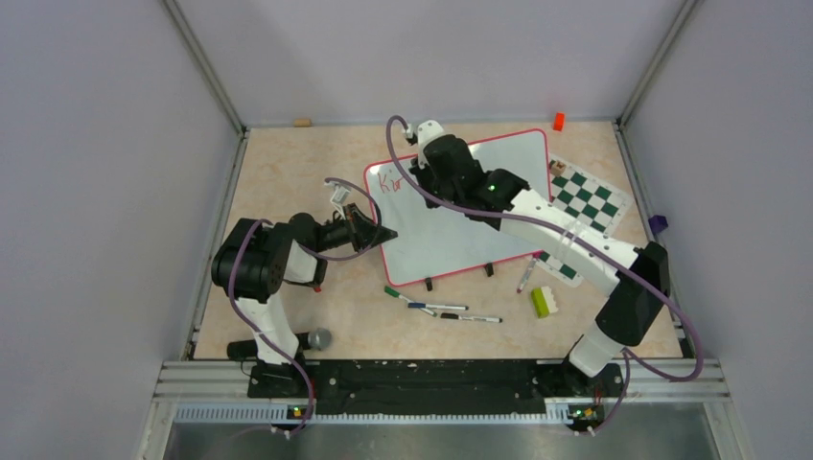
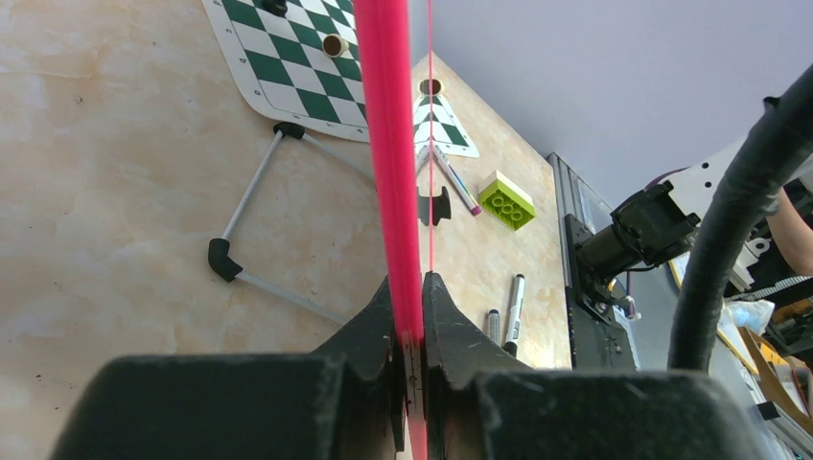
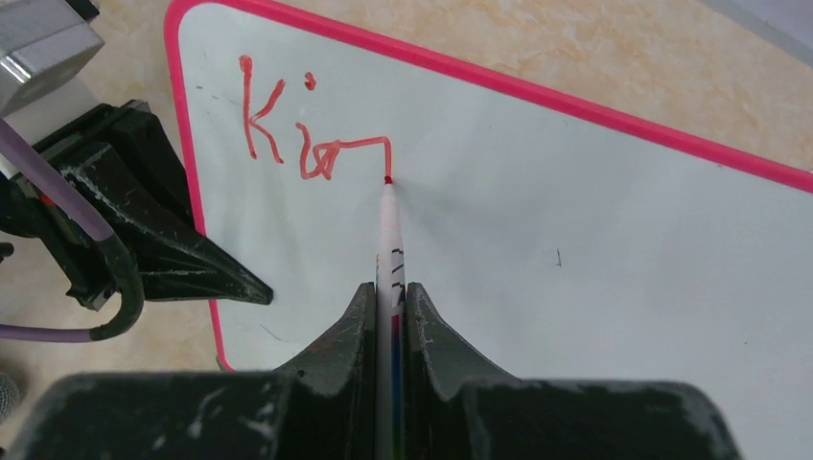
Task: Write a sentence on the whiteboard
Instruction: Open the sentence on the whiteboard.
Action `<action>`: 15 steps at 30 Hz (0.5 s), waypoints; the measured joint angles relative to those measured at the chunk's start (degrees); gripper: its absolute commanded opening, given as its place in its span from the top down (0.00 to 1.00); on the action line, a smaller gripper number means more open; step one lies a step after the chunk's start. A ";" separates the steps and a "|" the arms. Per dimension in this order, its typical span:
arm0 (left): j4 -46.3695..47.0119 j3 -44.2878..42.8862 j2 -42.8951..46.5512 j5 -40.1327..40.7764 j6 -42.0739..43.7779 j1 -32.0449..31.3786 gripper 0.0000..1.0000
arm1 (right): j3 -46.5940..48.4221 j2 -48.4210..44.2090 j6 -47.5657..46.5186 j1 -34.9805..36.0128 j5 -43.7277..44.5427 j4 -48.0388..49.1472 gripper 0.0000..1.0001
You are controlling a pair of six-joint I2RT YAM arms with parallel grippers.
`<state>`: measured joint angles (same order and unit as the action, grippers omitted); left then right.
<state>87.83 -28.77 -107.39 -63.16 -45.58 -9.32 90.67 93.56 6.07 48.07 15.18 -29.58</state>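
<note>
Writing is barely under way: the sentence so far amounts to a red "Ki" and the first strokes of a third letter (it reads as an n half made), tucked into the far left corner of the whiteboard. The right gripper has its jaws closed narrowly on a white marker, whose red tip touches the board at the end of the last stroke. The left gripper pinches the pink frame on the board's left edge, jaws almost together with only the thin rim between them; this looks like bracing the board against the pen's push. The whiteboard sits mid-table, its right edge at or over the chess mat. By my reading nearly everything is left: the rest of the first word and every word after it, with most of the white surface bare.
</note>
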 measured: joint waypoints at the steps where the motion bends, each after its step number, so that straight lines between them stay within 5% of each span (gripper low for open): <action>1: 0.00 0.00 -0.02 0.00 0.02 0.00 1.00 | -0.48 -0.22 0.11 -0.07 -0.28 -0.55 1.00; 10: 0.11 -0.20 0.00 -0.46 0.13 0.02 1.00 | -0.57 -1.84 0.48 -0.55 -2.62 -4.79 1.00; 15: 0.09 -0.13 0.02 -0.70 0.13 0.63 1.00 | 16.39 -4.15 1.66 -1.03 -9.57 -9.31 1.00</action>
<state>87.92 -28.91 -107.37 -63.86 -45.45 -8.69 107.07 89.41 7.73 47.05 5.61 -38.89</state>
